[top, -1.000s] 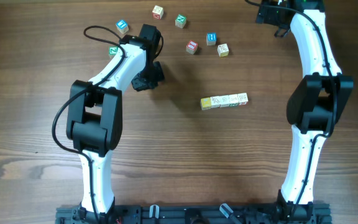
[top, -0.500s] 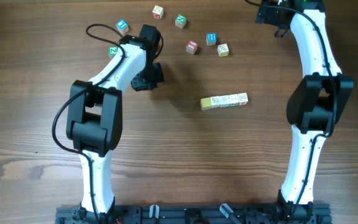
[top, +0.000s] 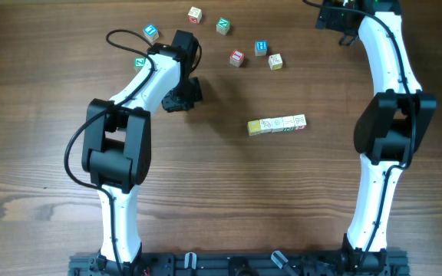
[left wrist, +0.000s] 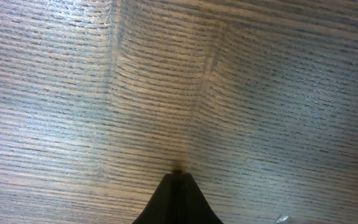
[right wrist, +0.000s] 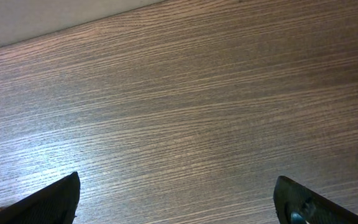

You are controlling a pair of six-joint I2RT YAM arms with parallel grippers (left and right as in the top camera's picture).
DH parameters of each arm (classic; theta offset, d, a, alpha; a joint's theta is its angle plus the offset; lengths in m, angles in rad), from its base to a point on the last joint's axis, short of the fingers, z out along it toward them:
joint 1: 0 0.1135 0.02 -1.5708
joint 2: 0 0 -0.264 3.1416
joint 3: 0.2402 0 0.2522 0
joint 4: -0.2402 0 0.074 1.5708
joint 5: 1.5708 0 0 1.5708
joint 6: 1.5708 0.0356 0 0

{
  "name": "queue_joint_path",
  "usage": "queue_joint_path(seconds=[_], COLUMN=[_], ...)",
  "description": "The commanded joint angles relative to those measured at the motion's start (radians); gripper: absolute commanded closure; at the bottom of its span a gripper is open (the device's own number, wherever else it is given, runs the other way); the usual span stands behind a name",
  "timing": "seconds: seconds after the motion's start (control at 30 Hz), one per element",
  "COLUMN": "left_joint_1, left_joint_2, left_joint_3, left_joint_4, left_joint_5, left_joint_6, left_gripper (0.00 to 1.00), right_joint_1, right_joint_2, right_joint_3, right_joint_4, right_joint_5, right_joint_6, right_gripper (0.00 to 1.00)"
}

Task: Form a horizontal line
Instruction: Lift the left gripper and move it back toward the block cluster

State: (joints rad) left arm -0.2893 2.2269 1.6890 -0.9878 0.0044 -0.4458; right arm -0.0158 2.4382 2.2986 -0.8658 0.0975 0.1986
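The horizontal line [top: 277, 124] is a short row of tiny cubes touching edge to edge near the table's middle, yellow at its left end, the rest whitish with green and red marks. My left gripper [top: 181, 98] is shut and empty, well to the left of the row; in the left wrist view its fingertips [left wrist: 178, 177] meet over bare wood. My right gripper [top: 334, 17] is open and empty at the far right back; its wrist view shows only bare wood between the spread fingers [right wrist: 55, 196].
Loose cubes lie scattered at the back: a blue one [top: 151, 32], a green one [top: 140, 62] beside the left arm, a whitish one [top: 195, 14], a green one [top: 222, 25], a red one [top: 237, 57], a blue one [top: 261, 47] and a yellowish one [top: 275, 61].
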Motion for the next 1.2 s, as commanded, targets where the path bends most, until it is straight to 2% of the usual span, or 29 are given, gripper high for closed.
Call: queue_joint_path(seconds=[0.0,0.3,0.53,0.6,0.7,0.73,0.77,0.8,0.83,0.87,0.9,0.97,1.03,1.17], left_joint_1=[-0.002,-0.002,-0.002,-0.001,-0.008,-0.018,-0.023,-0.032,-0.037,-0.043,-0.05,-0.065,-0.093,-0.134], left_joint_2=[-0.027,-0.027,-0.027,-0.027,-0.027,-0.027,-0.027,-0.027,-0.027,-0.027,-0.027,-0.027,-0.027,-0.027], left_joint_3=[-0.004,-0.004,-0.004,-0.004,-0.004,-0.004,-0.004,-0.004,-0.004,-0.004,-0.004,-0.004,-0.004,-0.004], left_joint_4=[0.0,0.018,-0.019,-0.039,-0.072,-0.071,-0.071,-0.071,-0.069,-0.063,-0.056,-0.049,-0.047,-0.034], left_joint_5=[-0.013,-0.005,0.102,0.148,0.274,0.28,0.28,0.28,0.28,0.28,0.28,0.28,0.28,0.279], left_joint_6=[0.019,0.019,0.02,0.02,0.021,0.021,0.021,0.021,0.021,0.02,0.02,0.02,0.02,0.019], left_gripper=[0.96,0.96,0.96,0.96,0.96,0.96,0.96,0.96,0.96,0.96,0.96,0.96,0.96,0.96], right_joint_1=[0.005,0.005,0.005,0.005,0.005,0.005,0.005,-0.001,-0.007,-0.011,-0.016,-0.018,-0.017,-0.013], right_joint_2=[-0.007,-0.007,-0.007,-0.007,-0.007,-0.01,-0.025,-0.061,-0.102,-0.143,-0.199,-0.261,-0.272,-0.271], right_joint_3=[0.003,0.003,0.003,0.003,0.003,0.004,0.009,0.022,0.028,0.028,0.028,0.028,0.01,-0.24], right_joint_4=[0.002,0.002,0.002,0.006,-0.069,-0.154,-0.165,-0.22,-0.263,-0.296,-0.353,-0.474,-0.632,-0.618], right_joint_5=[-0.001,-0.001,-0.001,-0.058,-0.08,-0.099,-0.09,-0.06,-0.041,-0.043,-0.048,-0.059,-0.161,-0.285], right_joint_6=[-0.013,-0.013,-0.013,0.021,0.011,-0.004,-0.068,-0.078,-0.075,-0.074,-0.061,-0.06,-0.06,-0.067], right_gripper=[0.0,0.0,0.0,0.0,0.0,0.0,0.01,0.28,0.5,0.85,0.96,0.96,0.96,0.96])
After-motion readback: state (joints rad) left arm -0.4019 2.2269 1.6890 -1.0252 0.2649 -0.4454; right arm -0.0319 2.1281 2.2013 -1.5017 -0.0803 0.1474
